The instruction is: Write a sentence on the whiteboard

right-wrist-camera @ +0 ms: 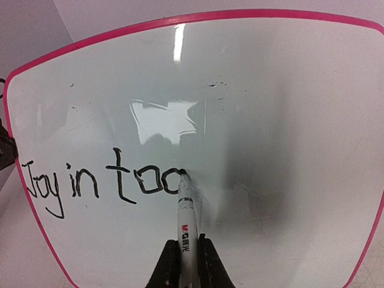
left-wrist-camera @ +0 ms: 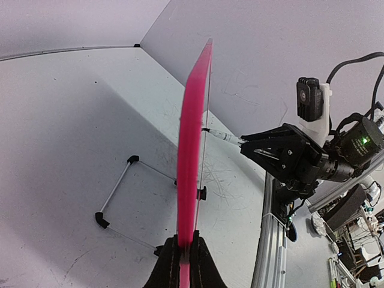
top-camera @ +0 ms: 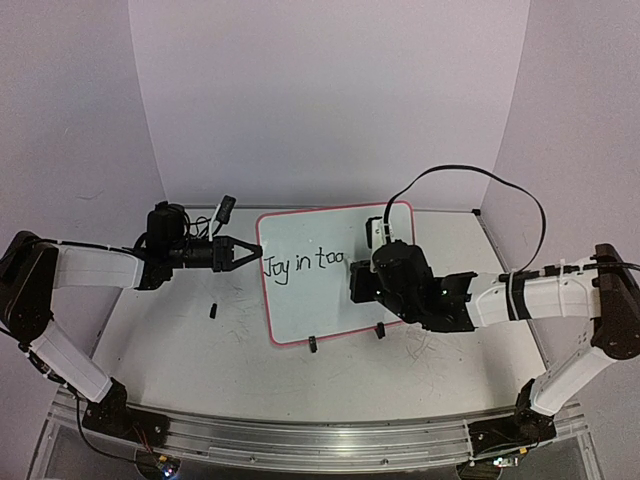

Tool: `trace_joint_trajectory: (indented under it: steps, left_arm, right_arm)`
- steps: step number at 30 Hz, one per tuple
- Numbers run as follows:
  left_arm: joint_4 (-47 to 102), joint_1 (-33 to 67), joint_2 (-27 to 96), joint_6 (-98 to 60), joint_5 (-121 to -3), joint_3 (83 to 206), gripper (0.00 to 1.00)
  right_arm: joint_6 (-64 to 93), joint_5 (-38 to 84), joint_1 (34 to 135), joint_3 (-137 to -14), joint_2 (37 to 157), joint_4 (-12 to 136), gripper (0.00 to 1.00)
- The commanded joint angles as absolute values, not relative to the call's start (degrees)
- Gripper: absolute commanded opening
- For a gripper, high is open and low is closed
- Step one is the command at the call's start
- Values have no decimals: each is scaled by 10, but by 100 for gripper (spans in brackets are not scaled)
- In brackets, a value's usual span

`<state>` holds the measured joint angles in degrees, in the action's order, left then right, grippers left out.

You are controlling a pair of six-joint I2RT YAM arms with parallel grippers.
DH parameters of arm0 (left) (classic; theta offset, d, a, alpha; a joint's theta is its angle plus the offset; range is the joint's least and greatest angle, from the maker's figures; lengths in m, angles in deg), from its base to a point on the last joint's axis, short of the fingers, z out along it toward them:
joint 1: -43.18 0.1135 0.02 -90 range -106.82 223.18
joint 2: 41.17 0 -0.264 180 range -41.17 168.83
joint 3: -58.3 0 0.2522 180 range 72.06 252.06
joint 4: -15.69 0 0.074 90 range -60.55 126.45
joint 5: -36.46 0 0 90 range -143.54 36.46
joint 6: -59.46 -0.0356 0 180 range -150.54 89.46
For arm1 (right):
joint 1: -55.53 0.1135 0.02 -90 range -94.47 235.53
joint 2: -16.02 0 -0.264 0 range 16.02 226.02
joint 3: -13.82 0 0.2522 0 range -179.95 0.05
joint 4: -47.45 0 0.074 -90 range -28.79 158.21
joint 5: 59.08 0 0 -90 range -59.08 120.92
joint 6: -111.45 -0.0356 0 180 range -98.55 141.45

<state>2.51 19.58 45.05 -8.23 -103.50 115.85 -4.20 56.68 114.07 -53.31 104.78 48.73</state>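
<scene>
Whiteboard (top-camera: 312,305), prob. light, stiff & slick, is best held by rim: left edge is pinched in closed left jaws, marker (right-wrist-camera: 185,211) clamped in closed right jaws.

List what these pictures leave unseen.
Top view: the right arm covers the marker and the whiteboard right of "too".
Left wrist view: the whiteboard stands edge-on, so its writing is hidden.
Right wrist view: the frame cuts off the whiteboard's bottom edge.
Top view: a black piece on the table is too small to identify.
</scene>
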Motion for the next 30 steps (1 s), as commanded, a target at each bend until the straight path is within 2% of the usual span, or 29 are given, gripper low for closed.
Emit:
trace_joint_trajectory:
  steps: [1,30]
  left_arm:
    - [5,198,428,-87,-1057,1182,0]
    - [6,197,430,-87,-1057,1186,0]
  right_arm:
    - [-38,582,1136,-548,1052,485,0]
    - [-93,544,1170,-502,1049,521,0]
